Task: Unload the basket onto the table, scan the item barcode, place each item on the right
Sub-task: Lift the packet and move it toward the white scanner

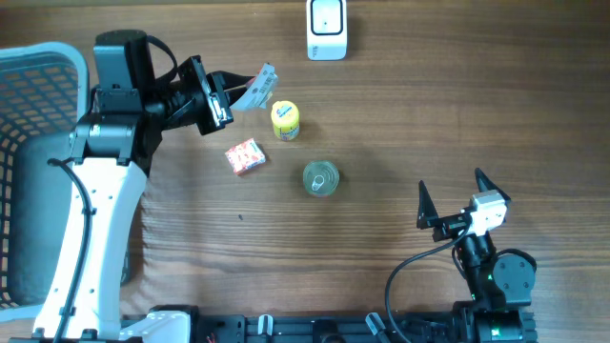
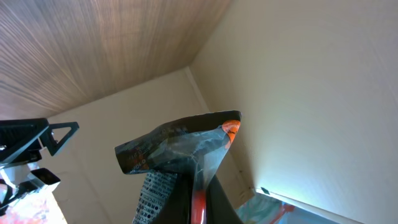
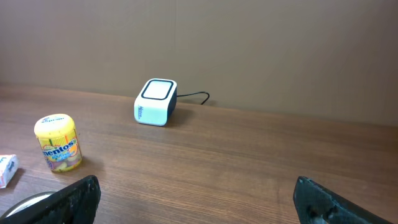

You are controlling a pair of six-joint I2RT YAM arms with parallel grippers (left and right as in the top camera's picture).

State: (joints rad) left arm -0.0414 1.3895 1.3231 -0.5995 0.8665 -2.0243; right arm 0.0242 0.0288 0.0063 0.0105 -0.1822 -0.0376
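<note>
- Two arms work my wooden counter (image 1: pixel 400 114); left fingers (image 1: pixel 227 99) pinch a crinkled foil packet (image 1: pixel 255 88).
- Right fingers (image 1: pixel 424 204) stand spread wide.
- I see the white scanner (image 1: pixel 327 29) well apart from the packet.

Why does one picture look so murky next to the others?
Left wrist view: the packet looms close, dark and soft, with bright glare at lower left. Right wrist view: the scanner is sharp. Overhead view: even light, faint shadows.
</note>
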